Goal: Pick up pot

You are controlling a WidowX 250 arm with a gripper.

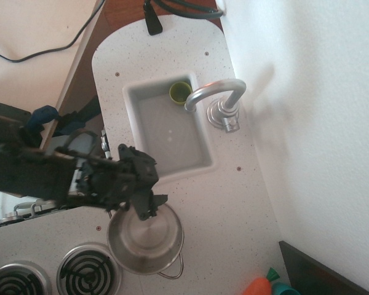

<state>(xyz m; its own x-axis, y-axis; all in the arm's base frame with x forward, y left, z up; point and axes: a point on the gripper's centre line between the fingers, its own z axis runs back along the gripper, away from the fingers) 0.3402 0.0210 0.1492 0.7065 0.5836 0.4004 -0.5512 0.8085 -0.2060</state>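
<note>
- Gripper [149, 208]: black, at the end of a dark arm reaching in from the left edge of the bench; its fingertips hung over the rear rim of the pot. Whether the jaws stood apart or together could not be told, nor whether they touched the rim.
- Pot [146, 240]: round, shiny steel, with a thin wire loop handle at its front rim; it stood upright near the front edge of the bench, just right of the burners and in front of the sink. Its upper rim was partly hidden by the gripper.
- Burner [88, 270]: black coil, just left of the pot at the front edge; a second burner [11, 284] lay at the front left corner.
- Sink [167, 132]: white rectangular basin set in the middle of the speckled countertop [234, 196].
- Green cup [180, 92]: small, upright, in the far right corner of the basin.
- Faucet [216, 97]: silver, arched, mounted at the sink's right side toward the wall.
- Orange and teal objects [267, 285]: at the front right corner, cut off by the frame.
</note>
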